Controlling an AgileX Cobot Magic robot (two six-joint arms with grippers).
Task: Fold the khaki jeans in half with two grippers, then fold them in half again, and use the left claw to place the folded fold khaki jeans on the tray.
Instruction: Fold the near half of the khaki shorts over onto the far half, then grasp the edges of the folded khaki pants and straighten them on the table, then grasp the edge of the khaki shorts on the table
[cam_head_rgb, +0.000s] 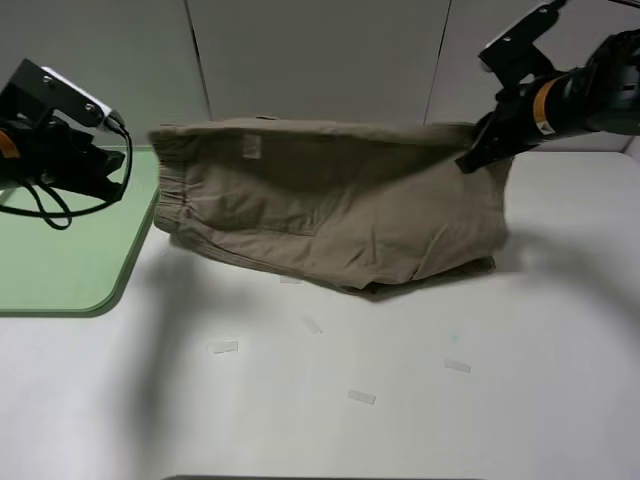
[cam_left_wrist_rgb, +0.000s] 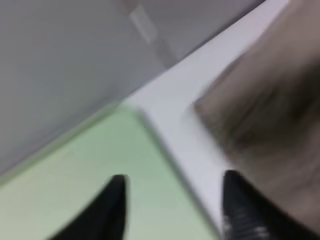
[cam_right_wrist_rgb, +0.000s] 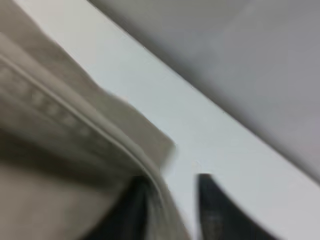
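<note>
The khaki jeans (cam_head_rgb: 330, 210) lie only partly on the white table, their far edge still up in the air, with the elastic waistband at the left and a pale label near the top edge. They also show in the left wrist view (cam_left_wrist_rgb: 270, 115) and the right wrist view (cam_right_wrist_rgb: 50, 125). My left gripper (cam_head_rgb: 112, 182) hovers over the pale green tray (cam_head_rgb: 60, 260), just left of the waistband. Its jaws are open and empty (cam_left_wrist_rgb: 172, 200), above the tray's corner (cam_left_wrist_rgb: 75, 175). My right gripper (cam_head_rgb: 468, 160) is at the jeans' far right corner. Its jaws stand apart (cam_right_wrist_rgb: 170, 200) with the fabric's edge between them, over one finger.
Several small strips of clear tape (cam_head_rgb: 223, 347) lie on the white table (cam_head_rgb: 300, 420) in front of the jeans. Grey wall panels (cam_head_rgb: 320, 60) stand close behind the table's far edge. The tray runs off the left edge of the exterior view.
</note>
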